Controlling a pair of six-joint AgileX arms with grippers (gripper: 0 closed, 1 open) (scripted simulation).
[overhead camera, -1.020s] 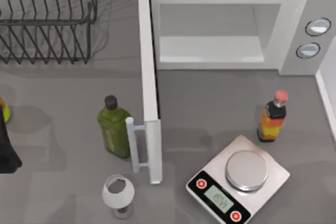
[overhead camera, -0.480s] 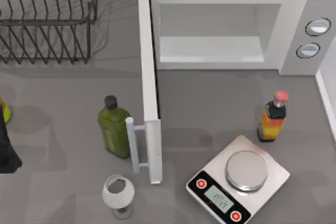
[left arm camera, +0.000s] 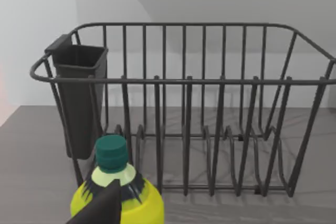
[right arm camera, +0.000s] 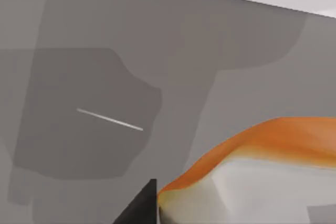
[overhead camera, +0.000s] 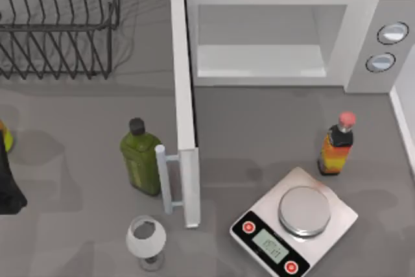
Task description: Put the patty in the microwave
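The patty looms close in the right wrist view, a glossy orange lump with a pale underside, held well above the grey table. A dark fingertip of my right gripper presses against its edge, so the gripper is shut on it. The microwave stands at the back of the table with its pale inside bare. Its white door is swung fully open toward the front, bar handle on the left face. My left arm is parked at the table's left edge.
A kitchen scale with a bare steel plate sits front right, an orange-and-yellow bottle behind it. A green bottle and a glass stand left of the door. A wire dish rack is back left, a yellow bottle before it.
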